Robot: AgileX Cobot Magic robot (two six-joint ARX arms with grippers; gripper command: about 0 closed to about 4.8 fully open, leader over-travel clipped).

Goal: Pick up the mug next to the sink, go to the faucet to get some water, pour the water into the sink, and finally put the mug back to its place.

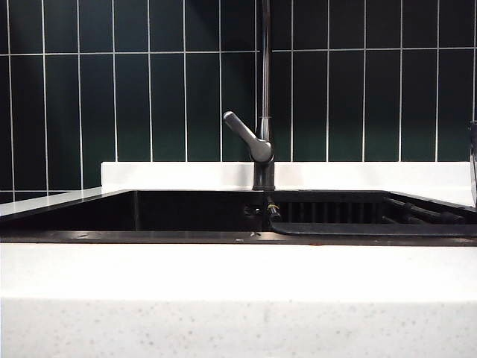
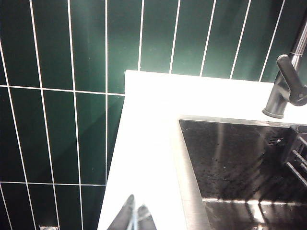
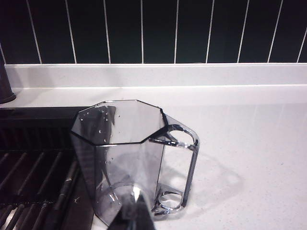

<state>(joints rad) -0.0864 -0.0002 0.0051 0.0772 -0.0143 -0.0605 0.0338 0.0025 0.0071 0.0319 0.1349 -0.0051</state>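
Note:
The clear faceted mug [image 3: 125,153] stands upright and empty on the white counter, beside the ribbed black rack [image 3: 33,172], with its handle toward the open counter. My right gripper [image 3: 135,206] is shut and empty; its tips hang just in front of the mug's base, apart from it. My left gripper [image 2: 136,202] is also shut and empty, over the white counter beside the sink's [image 2: 230,163] far end. The faucet [image 1: 262,142] rises behind the sink [image 1: 149,236], its lever angled up to the left. Neither gripper shows in the exterior view.
Dark green tiled wall [image 1: 149,89] backs a low white ledge [image 1: 179,175]. The white speckled countertop [image 1: 238,298] runs along the front of the sink. In the left wrist view the faucet base [image 2: 280,108] stands behind the sink's back edge.

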